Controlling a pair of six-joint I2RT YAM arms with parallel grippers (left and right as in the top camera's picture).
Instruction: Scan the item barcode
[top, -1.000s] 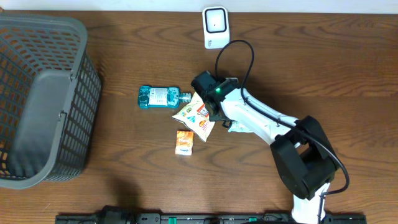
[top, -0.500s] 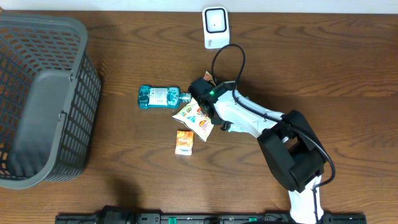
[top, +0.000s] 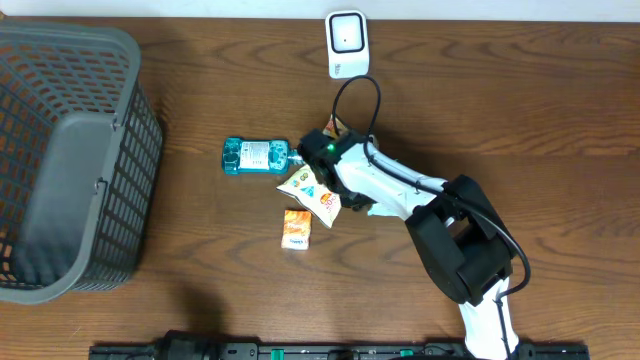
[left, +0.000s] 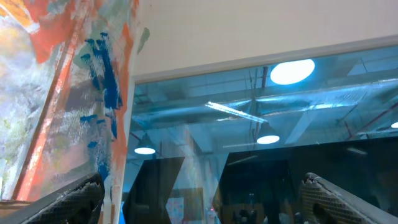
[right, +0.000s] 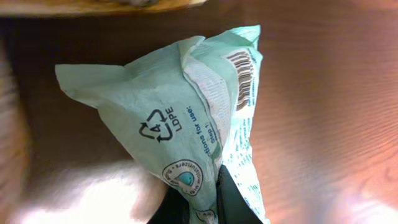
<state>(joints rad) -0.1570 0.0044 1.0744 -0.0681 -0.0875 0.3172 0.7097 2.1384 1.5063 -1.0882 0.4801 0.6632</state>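
Right claw (right: 208, 198) pinched shut on pale green packet (right: 155, 106) just ahead of it, "4 LDPE" and "tions for use" readable, barcode (right: 244, 78) creased at far edge, digits illegible, packet's near end cut off, left claw (left: 202, 186) wide apart.

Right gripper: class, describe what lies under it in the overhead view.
The white-and-orange snack packet and the teal bottle run partly beneath the right gripper; the arm covers the rest. Its wrist camera shows a pale green packet pinched.
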